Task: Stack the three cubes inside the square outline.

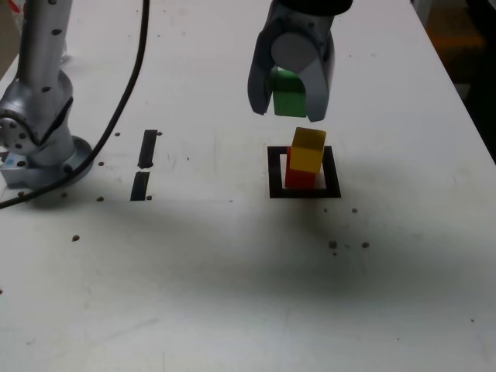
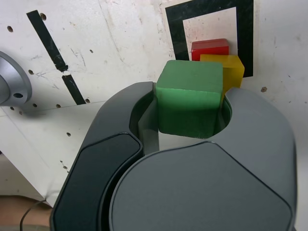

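Arm base at bench's left edge in exterior view, black cable running past it. Two short tape strips next, end to end. Right of those, square outline near bench centre, holding red cube with yellow cube stacked on top. Above stack, well clear of it, gripper clamped on green cube; same grip seen in wrist view.

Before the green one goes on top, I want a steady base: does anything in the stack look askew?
Slightly. The yellow cube sits twisted and shifted on the red cube, not squarely over it, within the square outline. The pincer holds the green cube above.
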Controlling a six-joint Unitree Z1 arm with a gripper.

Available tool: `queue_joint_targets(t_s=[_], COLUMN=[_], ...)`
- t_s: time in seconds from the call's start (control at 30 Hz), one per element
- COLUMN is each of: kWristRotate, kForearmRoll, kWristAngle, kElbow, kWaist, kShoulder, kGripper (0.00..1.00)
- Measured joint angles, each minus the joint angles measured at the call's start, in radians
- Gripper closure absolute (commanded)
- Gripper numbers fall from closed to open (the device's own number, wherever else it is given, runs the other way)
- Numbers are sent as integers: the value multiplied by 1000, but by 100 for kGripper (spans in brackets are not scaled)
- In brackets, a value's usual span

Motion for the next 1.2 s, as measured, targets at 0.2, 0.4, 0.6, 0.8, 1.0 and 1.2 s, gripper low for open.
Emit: queue_joint_targets(t_s=[0.2,0.4,0.6,0.8,1.0,1.2], kWristRotate=[-10,-13,-13,-13,-13,-13], kForearmRoll=[0,0,0,-1,-1,-2], kWristAngle=[2,2,2,2,1,-1], kElbow=[-21,-40,-40,-40,-40,-41], kWaist=[-25,-32,-34,-34,-34,-37], kShoulder=[21,42,54,70,75,84], kGripper=[76,76,76,75,69,67])
